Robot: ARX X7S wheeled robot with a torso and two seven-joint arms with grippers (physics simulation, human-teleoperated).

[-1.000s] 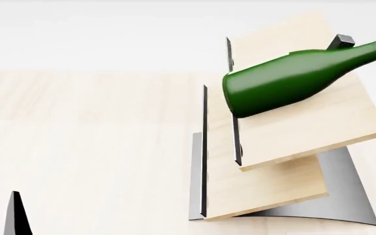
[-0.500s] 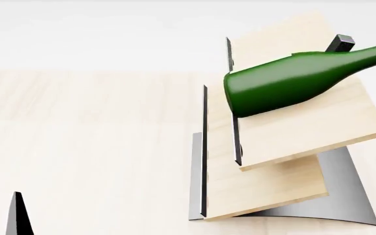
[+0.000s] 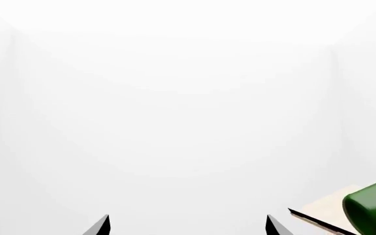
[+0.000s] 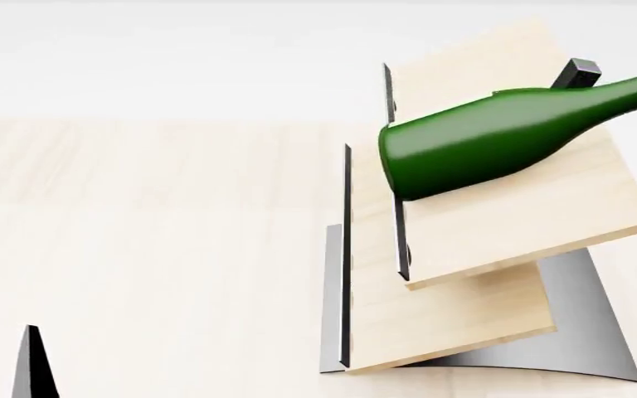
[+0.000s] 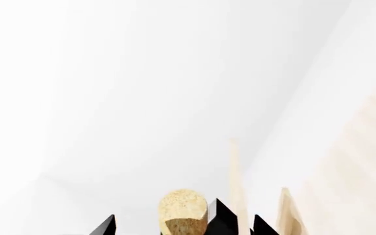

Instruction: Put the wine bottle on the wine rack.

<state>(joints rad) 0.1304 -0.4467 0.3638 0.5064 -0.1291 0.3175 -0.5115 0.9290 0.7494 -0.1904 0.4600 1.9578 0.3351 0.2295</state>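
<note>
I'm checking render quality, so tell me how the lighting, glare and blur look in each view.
Head view: crisp, with a soft highlight along the wine bottle and the wine rack evenly lit. Left wrist view: almost wholly washed-out white. Right wrist view: pale and hazy, but the cork and gripper fingers sharp.

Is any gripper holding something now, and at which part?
It cannot be told. The wine bottle lies over the wine rack; its cork shows beside the right gripper.
</note>
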